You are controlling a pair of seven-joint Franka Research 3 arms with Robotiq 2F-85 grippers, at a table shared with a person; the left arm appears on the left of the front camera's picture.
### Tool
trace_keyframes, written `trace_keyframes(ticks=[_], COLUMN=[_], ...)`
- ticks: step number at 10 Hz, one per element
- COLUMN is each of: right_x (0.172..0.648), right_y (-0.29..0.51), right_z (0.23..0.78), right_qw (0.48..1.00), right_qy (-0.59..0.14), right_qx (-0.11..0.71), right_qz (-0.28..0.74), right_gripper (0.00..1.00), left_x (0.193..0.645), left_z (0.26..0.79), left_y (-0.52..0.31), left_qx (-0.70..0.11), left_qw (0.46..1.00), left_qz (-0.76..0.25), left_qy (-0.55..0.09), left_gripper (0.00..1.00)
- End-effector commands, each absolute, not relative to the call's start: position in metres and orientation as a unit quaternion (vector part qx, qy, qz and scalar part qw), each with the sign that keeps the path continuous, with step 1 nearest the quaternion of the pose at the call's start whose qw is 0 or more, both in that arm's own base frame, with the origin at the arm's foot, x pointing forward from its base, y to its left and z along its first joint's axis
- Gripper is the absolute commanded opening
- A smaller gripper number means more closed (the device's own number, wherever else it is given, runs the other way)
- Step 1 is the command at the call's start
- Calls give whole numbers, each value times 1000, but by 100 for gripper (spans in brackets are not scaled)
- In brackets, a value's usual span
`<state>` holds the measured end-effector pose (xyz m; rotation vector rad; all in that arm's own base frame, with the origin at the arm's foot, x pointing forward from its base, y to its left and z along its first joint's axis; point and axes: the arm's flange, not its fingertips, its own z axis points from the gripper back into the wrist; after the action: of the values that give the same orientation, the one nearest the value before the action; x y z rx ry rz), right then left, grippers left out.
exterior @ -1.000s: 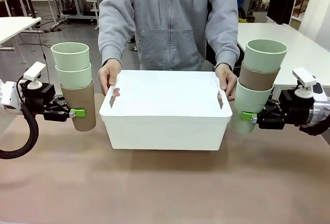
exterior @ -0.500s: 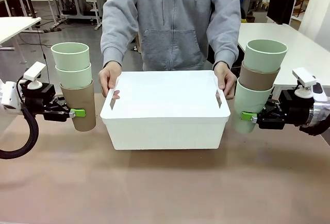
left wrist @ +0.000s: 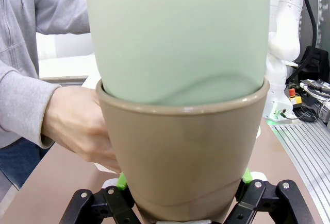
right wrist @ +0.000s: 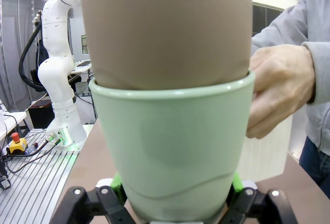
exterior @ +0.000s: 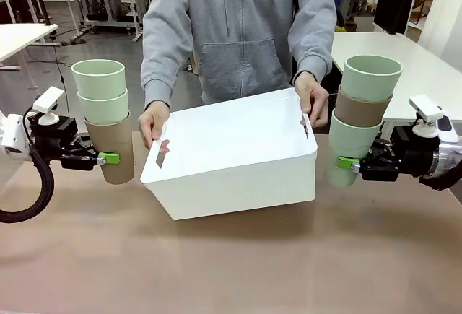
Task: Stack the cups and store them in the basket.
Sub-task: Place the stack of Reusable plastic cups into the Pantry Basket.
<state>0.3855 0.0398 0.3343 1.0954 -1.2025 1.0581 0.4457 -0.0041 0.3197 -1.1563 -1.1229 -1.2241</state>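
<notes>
The left stack of cups [exterior: 107, 115] stood upright in the left gripper [exterior: 108, 159], whose green-padded fingers were clamped against the lower wall of the bottom cup, a tan-brown cup [left wrist: 180, 157]. Two pale mint green cups were nested in it, one above the other, and rose well above the gripper. The right stack of cups [exterior: 361, 123] sat in the right gripper [exterior: 348, 162] in the same way: its fingers were closed on the lower part of a mint green cup [right wrist: 175, 152], which held a tan-brown cup [right wrist: 165, 28], with another mint green cup on top. This stack leaned slightly toward the gripper's wrist. Both stacks hung clear of the tabletop [exterior: 231, 271]. The white basket [exterior: 238, 177] lay between the two grippers, just beyond each one's fingertips and apart from both stacks. It was tilted, with the end nearer the right gripper raised and the corner nearer the left gripper low against the tabletop. A handle slot showed at each short end. One hand of the person [exterior: 154, 120] gripped the rim at the end just past the left gripper. The other hand [exterior: 312, 97] held the raised end just past the right gripper, close beside the right stack. In each wrist view that hand showed directly behind the held cup. The person wore a grey hooded sweatshirt [exterior: 238, 32] and stood at the far edge of the tabletop, across from both grippers.
</notes>
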Motion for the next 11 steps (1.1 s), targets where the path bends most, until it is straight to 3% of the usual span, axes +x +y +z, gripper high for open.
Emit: trace_keyframes(ticks=[1, 4, 11], right_x=[386, 386, 386], right_y=[40, 40, 40], right_z=[338, 338, 338], right_qw=[562, 562, 562], right_qy=[-514, -514, -514], right_qx=[464, 464, 464], right_qz=[452, 452, 452], right_gripper=[84, 84, 84], left_x=[447, 443, 420], left_z=[326, 334, 474], left_y=[-4, -3, -63], left_qx=[-484, -472, -382], left_qw=[524, 545, 629], left_qz=[-515, -512, -549], left_qy=[-475, -467, -397], left_gripper=[85, 85, 85])
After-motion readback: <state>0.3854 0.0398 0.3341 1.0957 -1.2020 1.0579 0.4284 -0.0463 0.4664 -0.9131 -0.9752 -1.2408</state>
